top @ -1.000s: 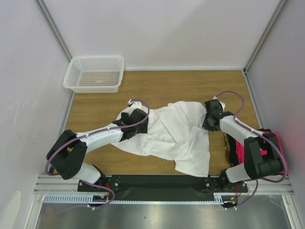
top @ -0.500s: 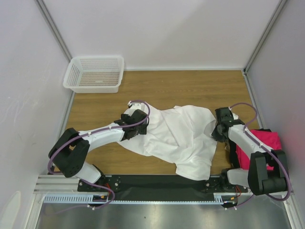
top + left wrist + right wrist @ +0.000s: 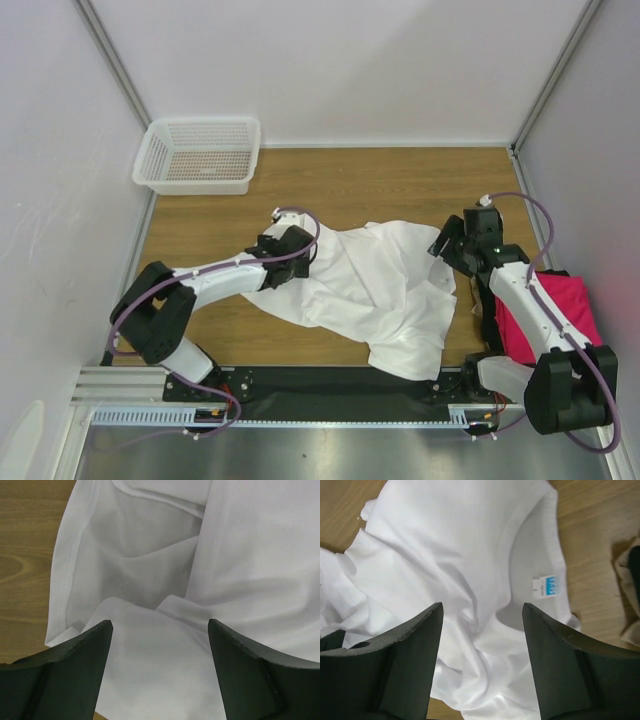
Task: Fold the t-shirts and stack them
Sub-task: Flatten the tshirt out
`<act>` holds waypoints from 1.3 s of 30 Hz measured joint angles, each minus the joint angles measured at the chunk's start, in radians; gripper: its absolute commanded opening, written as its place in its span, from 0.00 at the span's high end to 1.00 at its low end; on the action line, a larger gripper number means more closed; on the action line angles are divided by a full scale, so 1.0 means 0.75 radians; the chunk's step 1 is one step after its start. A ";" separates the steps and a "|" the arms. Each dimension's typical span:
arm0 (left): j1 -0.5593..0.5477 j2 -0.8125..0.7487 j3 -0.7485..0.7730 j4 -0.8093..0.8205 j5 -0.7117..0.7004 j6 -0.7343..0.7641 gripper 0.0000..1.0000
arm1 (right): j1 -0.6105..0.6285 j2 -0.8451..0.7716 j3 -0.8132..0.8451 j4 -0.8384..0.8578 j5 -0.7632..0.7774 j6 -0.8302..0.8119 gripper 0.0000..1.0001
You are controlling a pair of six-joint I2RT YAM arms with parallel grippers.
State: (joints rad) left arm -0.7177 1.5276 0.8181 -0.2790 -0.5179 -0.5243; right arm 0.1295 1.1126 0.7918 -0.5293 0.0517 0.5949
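Here, one white t-shirt [image 3: 375, 285] is lying crumpled in the middle of the worktop [image 3: 380, 185]. The left end effector [image 3: 159, 624] is gaping wide and empty over the folds at its left edge, and the right end effector [image 3: 481, 607] is likewise standing wide and empty above the collar and its one blue-white tag [image 3: 550, 586]. One magenta-pink t-shirt [image 3: 570, 305] is lying at the right edge under the right arm, one black t-shirt [image 3: 488, 318] is showing just beside it, and a single white basket [image 3: 150, 165] is sitting in the far left corner.

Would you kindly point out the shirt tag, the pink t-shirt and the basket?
shirt tag [image 3: 550, 585], right wrist view, blue part.
pink t-shirt [image 3: 574, 296], top view, its right half.
basket [image 3: 146, 152], top view, left rim.
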 measured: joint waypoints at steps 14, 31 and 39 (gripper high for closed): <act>0.030 0.183 0.154 0.021 -0.034 0.049 0.38 | 0.096 0.101 -0.007 0.062 -0.109 0.022 0.30; 0.033 0.159 0.004 0.186 0.115 0.040 0.95 | 0.207 0.202 -0.008 0.124 -0.123 0.008 0.28; 0.033 -0.005 -0.072 0.037 0.065 -0.014 0.98 | 0.381 0.358 0.038 0.138 -0.103 -0.006 0.28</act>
State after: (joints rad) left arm -0.6933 1.5238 0.7643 -0.2512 -0.4690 -0.5350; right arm 0.4156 1.3808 0.8200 -0.4259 -0.0257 0.5907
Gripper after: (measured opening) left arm 0.022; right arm 0.716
